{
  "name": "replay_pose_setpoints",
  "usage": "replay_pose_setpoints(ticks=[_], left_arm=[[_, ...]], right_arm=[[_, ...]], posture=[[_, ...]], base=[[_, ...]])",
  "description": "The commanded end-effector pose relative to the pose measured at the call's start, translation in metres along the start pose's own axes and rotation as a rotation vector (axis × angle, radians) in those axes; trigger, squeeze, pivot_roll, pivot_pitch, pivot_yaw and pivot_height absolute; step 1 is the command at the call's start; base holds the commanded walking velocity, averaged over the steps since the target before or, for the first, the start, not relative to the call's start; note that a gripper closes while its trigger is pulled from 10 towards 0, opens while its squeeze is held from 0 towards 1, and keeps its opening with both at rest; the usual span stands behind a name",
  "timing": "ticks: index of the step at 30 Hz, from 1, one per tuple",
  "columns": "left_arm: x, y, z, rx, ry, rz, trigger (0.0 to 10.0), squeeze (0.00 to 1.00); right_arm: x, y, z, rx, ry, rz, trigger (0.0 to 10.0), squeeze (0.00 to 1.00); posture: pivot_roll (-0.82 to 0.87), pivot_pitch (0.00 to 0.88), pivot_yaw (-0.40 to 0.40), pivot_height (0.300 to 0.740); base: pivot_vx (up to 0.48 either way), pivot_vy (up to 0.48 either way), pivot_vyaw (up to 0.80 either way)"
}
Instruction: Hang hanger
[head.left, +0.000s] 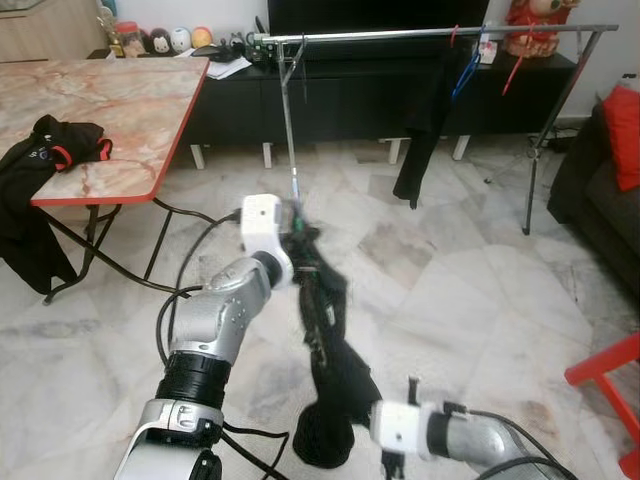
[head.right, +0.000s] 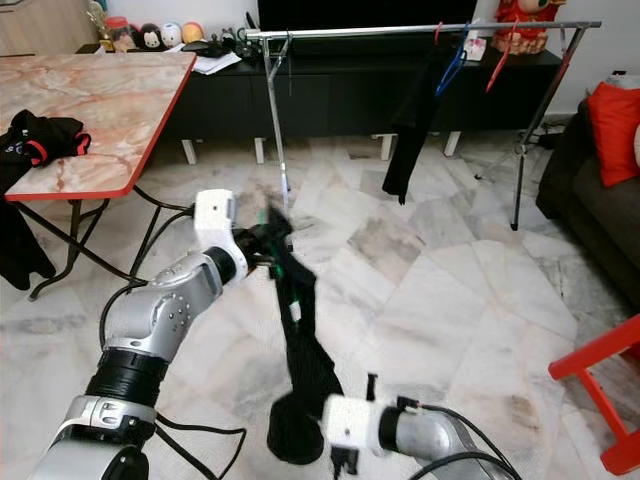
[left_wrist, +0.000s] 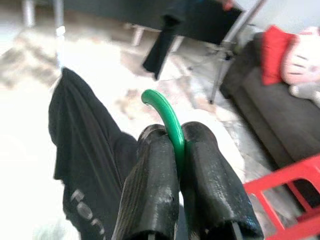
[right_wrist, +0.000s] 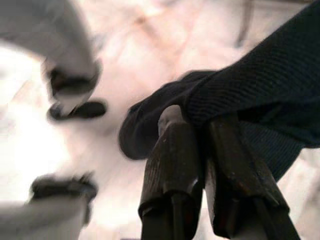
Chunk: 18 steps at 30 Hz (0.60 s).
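Hanger: one green hanger (left_wrist: 167, 116), its hook clamped between left gripper (left_wrist: 179, 159) fingers, mid-air above the floor, well short of the clothes rail (head.left: 420, 34).
Garment: one black garment (head.left: 330, 350) draped on it, hem pinched shut in right gripper (right_wrist: 206, 131).
Handling: probably light; hook stiff, cloth limp and swinging. Hold by the hook.
Count: two grippers, one rail, one dark garment already hanging.

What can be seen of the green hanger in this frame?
Only the green hanger's curved hook shows: thin, smooth, plastic-looking. It rises from between the shut fingers of the left end effector, which pinches it just below the bend. A black garment drapes from it toward the marble floor, hiding the rest of the hanger; the right end effector grips the garment's lower end. The hook is not yet on the clothes rail.
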<state>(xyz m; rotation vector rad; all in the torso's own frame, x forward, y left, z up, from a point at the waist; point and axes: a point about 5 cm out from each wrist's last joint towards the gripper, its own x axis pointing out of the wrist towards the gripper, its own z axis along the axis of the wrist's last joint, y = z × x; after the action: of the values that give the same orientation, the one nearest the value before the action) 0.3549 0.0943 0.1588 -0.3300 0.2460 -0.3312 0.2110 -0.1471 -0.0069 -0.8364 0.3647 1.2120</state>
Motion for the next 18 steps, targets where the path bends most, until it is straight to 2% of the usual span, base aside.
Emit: replay_pose_setpoints(ticks=[1,6,8,9,11,12,13,15,17,18], left_arm=[[0.001,0.003,0.022,0.022,-0.097,0.064,10.0,0.0],[0.003,0.01,0.02,-0.003,-0.089,0.143,10.0,0.0],[0.003,0.013,0.02,-0.063,-0.081,0.173,10.0,0.0],[0.003,0.013,0.02,-0.063,-0.081,0.173,10.0,0.0],[0.004,0.021,0.018,-0.189,-0.056,0.258,10.0,0.0],[0.004,0.022,0.013,-0.28,-0.013,0.276,10.0,0.0],[0.005,0.02,0.01,-0.33,0.027,0.241,10.0,0.0],[0.005,0.019,0.009,-0.337,0.034,0.231,10.0,0.0],[0.005,0.009,0.003,-0.321,0.106,0.121,10.0,0.0],[0.002,-0.001,-0.003,-0.266,0.182,0.011,10.0,0.0]], right_arm=[[0.001,0.019,-0.009,-0.03,0.054,0.094,0.0,0.0],[0.003,0.028,-0.011,-0.035,0.07,0.125,0.0,0.0],[0.005,0.031,-0.012,-0.035,0.081,0.134,0.0,0.0],[0.005,0.031,-0.012,-0.035,0.081,0.134,0.0,0.0],[0.008,0.037,-0.018,-0.054,0.122,0.145,0.0,0.0],[0.008,0.04,-0.024,-0.048,0.155,0.125,0.0,0.0],[0.009,0.041,-0.028,-0.029,0.173,0.106,0.0,0.0],[0.009,0.042,-0.029,-0.025,0.176,0.103,0.0,0.0],[0.009,0.044,-0.034,-0.028,0.198,0.097,0.0,0.0],[0.008,0.044,-0.038,-0.028,0.222,0.082,0.0,0.0]], posture=[[0.01,0.0,-0.004,0.74],[0.01,0.0,-0.004,0.74],[0.01,0.0,-0.002,0.74],[0.01,0.0,-0.002,0.74],[0.01,0.0,-0.002,0.74],[0.01,0.0,-0.002,0.74],[0.01,0.0,-0.002,0.74],[0.01,0.0,-0.002,0.74],[0.02,0.0,-0.004,0.74],[0.02,0.0,-0.004,0.74]], base=[[0.0,0.0,0.0],[0.0,0.0,0.0],[0.0,0.0,0.0],[0.0,0.0,0.0],[0.0,0.0,0.0],[0.0,0.0,0.0],[0.0,0.0,0.0],[0.0,0.0,0.0],[0.0,0.0,0.0],[0.0,0.0,0.0]])
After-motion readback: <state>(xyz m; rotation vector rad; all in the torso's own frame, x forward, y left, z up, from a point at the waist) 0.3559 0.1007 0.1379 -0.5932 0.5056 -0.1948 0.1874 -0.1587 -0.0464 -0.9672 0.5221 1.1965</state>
